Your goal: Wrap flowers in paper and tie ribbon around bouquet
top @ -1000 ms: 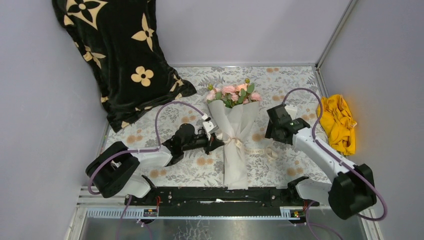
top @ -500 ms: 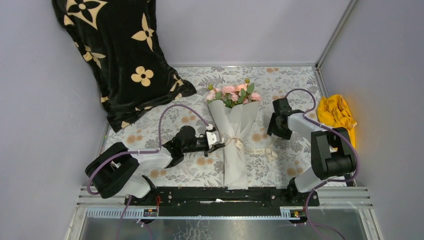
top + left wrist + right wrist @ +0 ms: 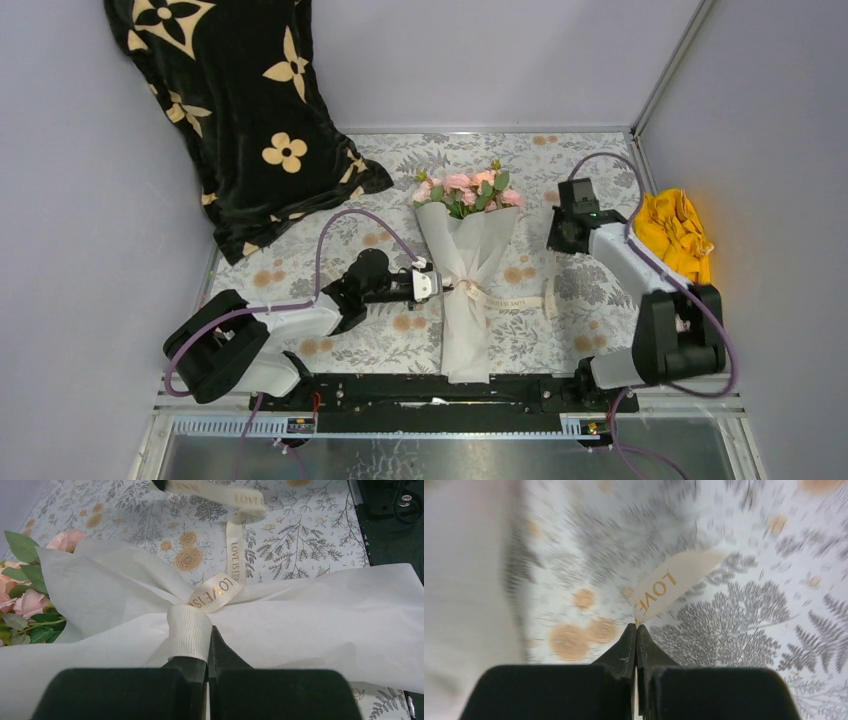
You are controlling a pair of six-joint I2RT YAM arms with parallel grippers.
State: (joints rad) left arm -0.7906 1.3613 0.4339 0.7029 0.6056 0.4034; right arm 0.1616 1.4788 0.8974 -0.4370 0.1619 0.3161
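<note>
Top external: bouquet (image 3: 468,270) lies mid-table, flowers (image 3: 468,188) far, ribbon (image 3: 505,299) tied at its waist with the tail running right; left gripper (image 3: 209,641) is clenched on the ribbon loop, right gripper (image 3: 636,630) clenched on the tail, right of the bouquet. Pull the loop left, level and gentle, so it cinches without tearing the paper (image 3: 470,335). Versus a second ago: tail straight not curled, right jaws have closed.

Thin, matt white paper (image 3: 310,625) is showing soft creases. Around the paper, a satin ribbon (image 3: 212,592) is shining, its gold lettering glinting. Under the paper, a smooth matt tablecloth (image 3: 300,545) is lying flat. Left of the paper, black cloth (image 3: 250,110) is looking plush; right, yellow cloth (image 3: 680,240) is looking crumpled.
</note>
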